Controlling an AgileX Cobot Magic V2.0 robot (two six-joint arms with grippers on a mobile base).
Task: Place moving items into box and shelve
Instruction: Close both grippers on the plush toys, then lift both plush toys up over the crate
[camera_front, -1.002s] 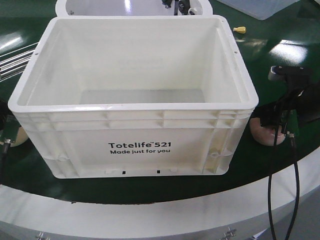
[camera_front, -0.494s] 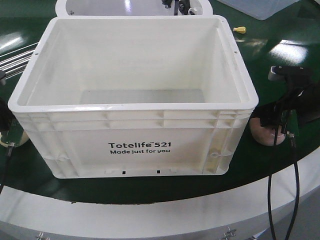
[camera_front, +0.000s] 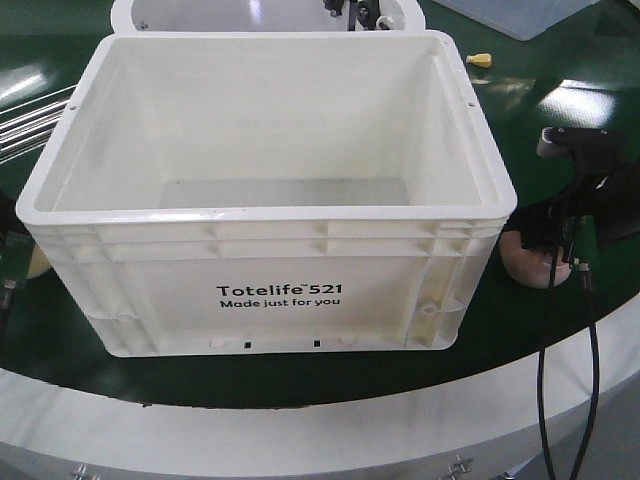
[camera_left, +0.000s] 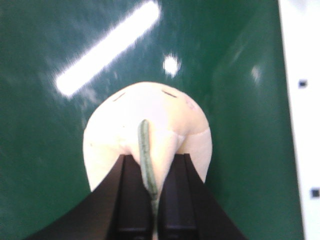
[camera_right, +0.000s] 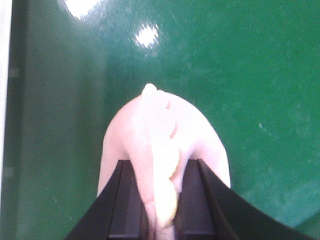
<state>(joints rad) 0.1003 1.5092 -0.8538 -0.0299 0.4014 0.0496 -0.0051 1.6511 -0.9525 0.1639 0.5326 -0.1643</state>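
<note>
Grasp step: left gripper (camera_left: 152, 197) nipped nearly closed on green stripe (camera_left: 144, 150) of yellow toy (camera_left: 150, 112), low at left of box (camera_front: 265, 330); right gripper (camera_right: 162, 200) nipped on crest (camera_right: 161, 120) of pink toy (camera_right: 125, 145), right of box. Box empty. Next, likely: lift both above rim (camera_front: 265, 213), swing inward, release

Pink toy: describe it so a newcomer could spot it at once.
Find the big white crate on the green table. Beside its right end, the right pincer grips a rounded pink toy. Its yellow crest and pink body set it apart from the pale yellow toy, green-striped, at the left end.
</note>
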